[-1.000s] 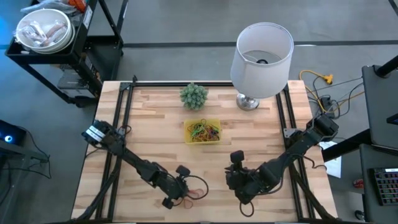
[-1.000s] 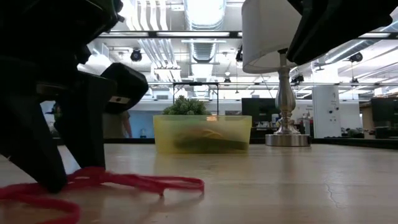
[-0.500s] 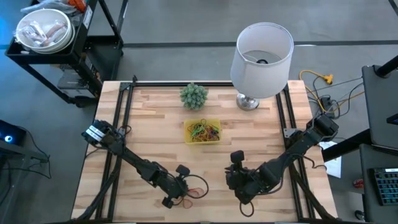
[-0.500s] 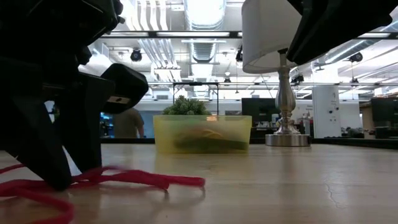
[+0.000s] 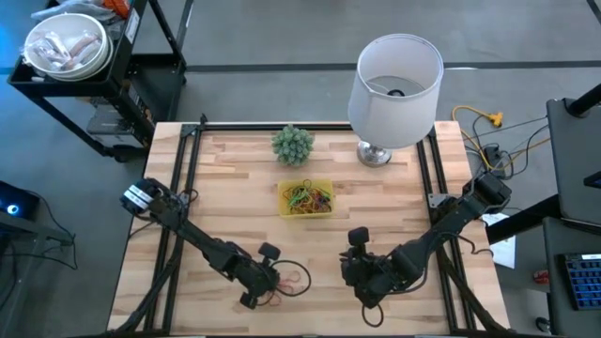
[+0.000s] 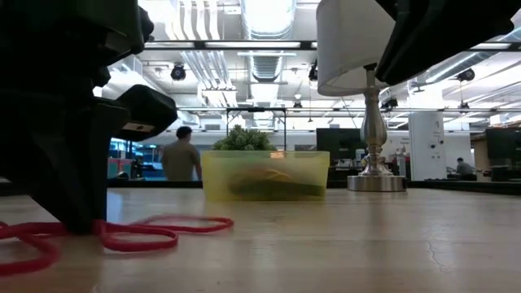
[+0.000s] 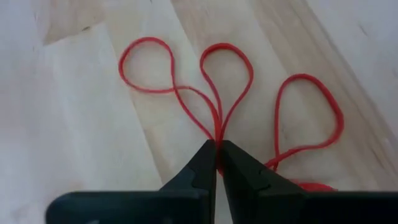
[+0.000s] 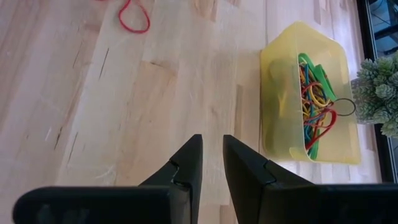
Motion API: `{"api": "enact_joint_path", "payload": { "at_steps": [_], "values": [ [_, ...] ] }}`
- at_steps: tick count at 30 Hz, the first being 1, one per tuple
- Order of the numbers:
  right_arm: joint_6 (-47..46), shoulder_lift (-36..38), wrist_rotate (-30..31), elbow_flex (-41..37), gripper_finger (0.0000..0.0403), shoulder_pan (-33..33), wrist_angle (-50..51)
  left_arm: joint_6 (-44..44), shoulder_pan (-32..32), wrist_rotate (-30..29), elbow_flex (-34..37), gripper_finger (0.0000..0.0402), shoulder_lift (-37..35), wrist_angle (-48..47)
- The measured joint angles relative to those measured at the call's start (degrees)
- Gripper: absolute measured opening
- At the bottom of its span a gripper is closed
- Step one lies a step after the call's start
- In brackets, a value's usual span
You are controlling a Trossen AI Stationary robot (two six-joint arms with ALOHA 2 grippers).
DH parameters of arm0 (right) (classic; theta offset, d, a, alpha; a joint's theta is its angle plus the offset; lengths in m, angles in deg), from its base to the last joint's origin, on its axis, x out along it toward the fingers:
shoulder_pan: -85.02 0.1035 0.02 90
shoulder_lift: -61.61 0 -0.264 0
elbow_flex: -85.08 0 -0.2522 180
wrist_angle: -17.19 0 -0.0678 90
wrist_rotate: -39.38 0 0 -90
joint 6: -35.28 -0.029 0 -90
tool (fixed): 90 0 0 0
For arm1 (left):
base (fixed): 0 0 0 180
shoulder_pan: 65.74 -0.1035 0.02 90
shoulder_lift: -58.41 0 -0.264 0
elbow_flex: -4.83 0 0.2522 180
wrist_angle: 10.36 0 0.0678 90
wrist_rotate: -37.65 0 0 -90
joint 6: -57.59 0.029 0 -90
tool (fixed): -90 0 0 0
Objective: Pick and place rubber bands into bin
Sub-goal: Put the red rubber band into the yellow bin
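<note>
Pick step: your left gripper is pinched on the red rubber bands near the counter's front edge. Next, lift them clear and carry them to the bin at counter centre. Right gripper, slightly spread, waits empty.

- High view: overhead, straight down, whole table.
- Low view: tabletop height, level, facing room.
- Wrist views: close, looking down at the tabletop.
- Shared: bin in high, low, right wrist.
</note>
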Motion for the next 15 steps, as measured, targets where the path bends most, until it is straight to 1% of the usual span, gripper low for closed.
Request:
{"api": "enact_joint_path", "payload": {
  "at_steps": [3, 5, 10, 13, 15],
  "values": [
    [0.0, 0.0, 0.0, 0.0, 0.0058, 0.0, 0.0, 0.0, 0.0, -0.3, 0.1, 0.0006, -0.7, -1.1],
    [-0.3, 0.0, 0.0, 0.0, 0.0060, 0.0, 0.0, -0.1, 0.0, -1.6, 0.1, 0.0006, -1.8, -2.6],
    [-0.4, 0.0, 0.0, 0.0, 0.0060, 0.0, 0.0, -2.8, 0.0, -11.4, 0.2, 0.0006, -4.5, -6.4],
    [-0.4, 0.0, 0.0, 0.0, 0.0057, 0.0, 0.0, -3.0, 0.0, -12.6, 0.2, 0.0011, -5.2, -6.1],
    [-0.4, 0.0, 0.0, 0.0, 0.0056, 0.0, 0.0, -2.9, 0.0, -12.5, 0.2, 0.0023, -5.3, -5.9]
  ]
}}
